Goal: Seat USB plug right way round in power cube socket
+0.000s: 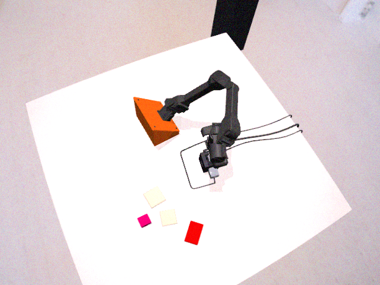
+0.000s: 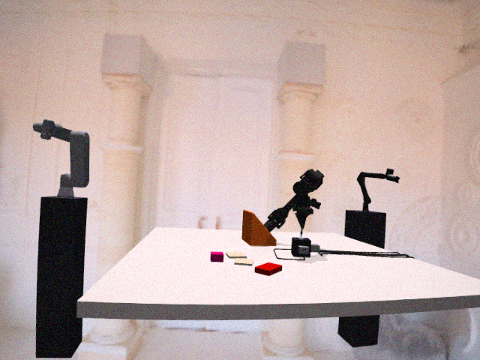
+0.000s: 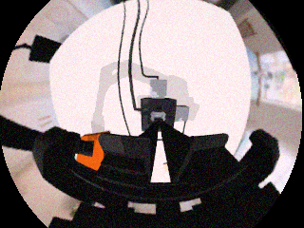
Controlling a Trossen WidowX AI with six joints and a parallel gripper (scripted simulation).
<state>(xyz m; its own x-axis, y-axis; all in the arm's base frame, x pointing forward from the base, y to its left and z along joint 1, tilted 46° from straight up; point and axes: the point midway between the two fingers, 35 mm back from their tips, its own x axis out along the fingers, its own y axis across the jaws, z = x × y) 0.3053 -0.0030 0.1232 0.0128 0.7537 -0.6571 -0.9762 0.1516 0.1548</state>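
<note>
The black power cube (image 1: 203, 164) (image 2: 295, 244) (image 3: 146, 106) stands on the white table. My gripper (image 2: 301, 232) (image 3: 159, 124) points down over the cube's top and is shut on the small light grey USB plug (image 3: 158, 115). The fingertips are just above the cube's top face; in the top view the wrist hides them. Whether the plug is in the socket or just clear of it, and which way round it is, cannot be told. A grey side plug (image 1: 213, 172) (image 2: 304, 250) (image 3: 181, 112) and another grey plug (image 2: 315, 247) (image 3: 159, 87) sit at the cube's sides.
Thin black cables (image 1: 260, 135) run to the table edge; one cable (image 1: 184, 165) loops beside the cube. The arm rises from an orange wedge (image 1: 148, 114) (image 2: 250, 232) (image 3: 97, 154). A red block (image 1: 193, 233) (image 2: 268, 268), a magenta block (image 1: 143, 220) (image 2: 216, 256) and two cream tiles (image 1: 154, 196) (image 1: 168, 217) lie farther off.
</note>
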